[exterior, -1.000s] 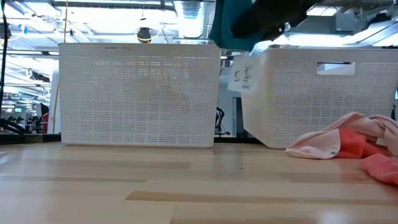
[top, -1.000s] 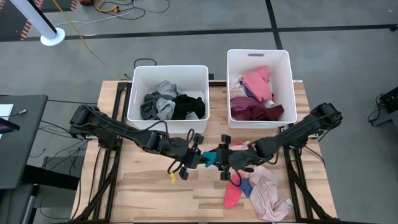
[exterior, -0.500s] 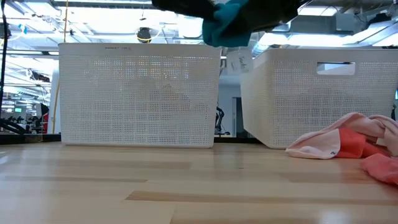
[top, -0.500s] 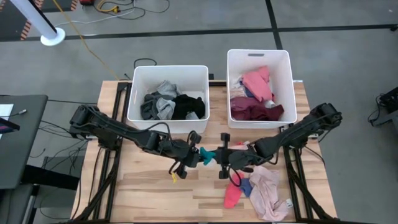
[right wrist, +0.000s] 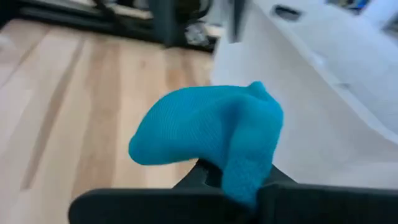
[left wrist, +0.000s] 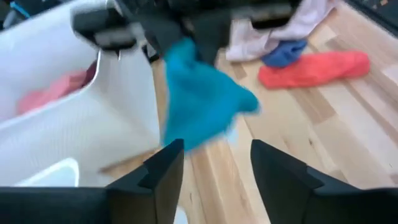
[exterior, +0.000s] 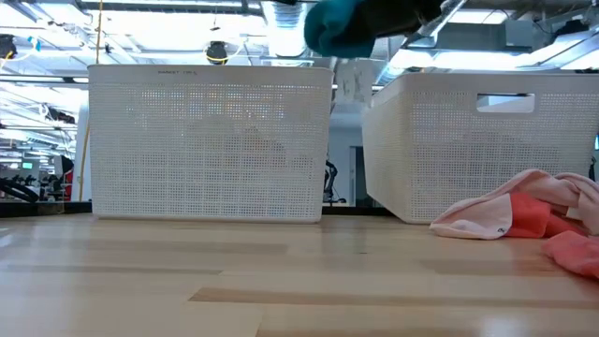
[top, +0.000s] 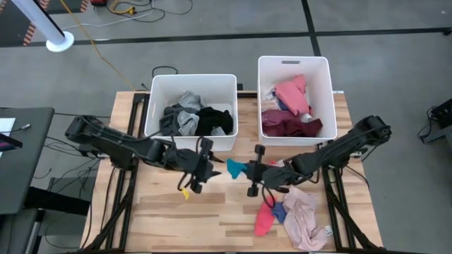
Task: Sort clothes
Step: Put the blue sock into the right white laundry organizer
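one teal garment [top: 234, 168] hangs above the table [top: 162, 212] between the two white bins [top: 191, 85], pinched by your right pincer [top: 251, 171]; the left pincer [top: 205, 166], fingers spread, sits just beside it. judge it light, limp and knitted: hold a bunched fold. pink and blue clothes [top: 293, 212] lie crumpled on the smooth wood.
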Robot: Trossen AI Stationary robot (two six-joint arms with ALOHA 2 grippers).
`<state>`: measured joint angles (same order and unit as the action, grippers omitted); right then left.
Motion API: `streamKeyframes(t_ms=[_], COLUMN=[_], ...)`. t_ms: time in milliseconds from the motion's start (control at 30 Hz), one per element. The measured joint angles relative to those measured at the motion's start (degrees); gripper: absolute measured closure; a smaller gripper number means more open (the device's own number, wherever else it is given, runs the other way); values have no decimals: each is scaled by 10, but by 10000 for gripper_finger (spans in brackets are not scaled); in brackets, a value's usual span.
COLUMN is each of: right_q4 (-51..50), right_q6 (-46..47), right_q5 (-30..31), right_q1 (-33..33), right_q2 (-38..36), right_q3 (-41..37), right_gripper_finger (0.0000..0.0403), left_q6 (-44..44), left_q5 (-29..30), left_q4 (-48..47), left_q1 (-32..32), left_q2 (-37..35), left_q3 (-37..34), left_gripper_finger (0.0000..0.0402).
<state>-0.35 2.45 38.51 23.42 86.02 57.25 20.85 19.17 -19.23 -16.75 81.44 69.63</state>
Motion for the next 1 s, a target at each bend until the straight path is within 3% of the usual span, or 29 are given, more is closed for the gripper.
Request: streamKeyframes(t_ms=[300, 533, 767, 1000], right_q4=[0, -8, -72, -167], right_q6=[-78, -152, -160, -88], right_q5=[91, 140, 155, 132], right_q1=[-10, -41, -132, -271], right_q2=[-82, -166, -253, -301], right_q3=[0, 0, 0, 0], right_gripper_finger=[391, 392, 392, 392], left_q6=[-52, -67, -71, -64], left_q5=[30, 30, 18, -22], left_q4=[-109, -102, -20, 145], left_q1=[-1, -3, -23, -46], left_q2=[-34, -37, -37, -37], left_q3=[-12, -56, -114, -204], left_gripper_finger=[217, 222, 223, 223])
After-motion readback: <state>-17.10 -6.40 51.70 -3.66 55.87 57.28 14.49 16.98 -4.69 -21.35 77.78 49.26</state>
